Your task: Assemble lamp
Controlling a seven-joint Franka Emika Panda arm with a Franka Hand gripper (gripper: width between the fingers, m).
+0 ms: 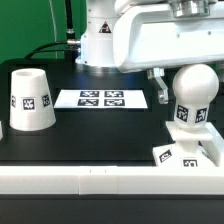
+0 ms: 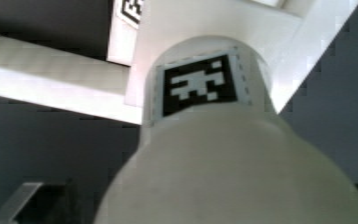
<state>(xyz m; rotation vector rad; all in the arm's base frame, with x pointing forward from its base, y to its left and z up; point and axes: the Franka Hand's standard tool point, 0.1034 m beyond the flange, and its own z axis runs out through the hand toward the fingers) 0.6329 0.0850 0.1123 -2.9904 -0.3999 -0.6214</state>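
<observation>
The white bulb point(image 1: 193, 92) stands upright on its neck on the flat square base point(image 1: 172, 155) at the exterior view's right, near the front white rail. My gripper point(image 1: 188, 88) is down around the bulb's round head. One light grey finger point(image 1: 158, 88) shows just to the bulb's left with a small gap, and the other finger is hidden. The gripper looks open. In the wrist view the bulb point(image 2: 220, 150) fills the picture, with its tag on the neck. One finger point(image 2: 34, 200) shows beside it, apart. The cone shade point(image 1: 30, 100) stands alone at the left.
The marker board point(image 1: 100, 98) lies flat at the middle back. The arm's white base point(image 1: 100, 40) stands behind it. A white rail point(image 1: 100, 180) runs along the table's front edge, close to the lamp base; it also shows in the wrist view point(image 2: 51, 70).
</observation>
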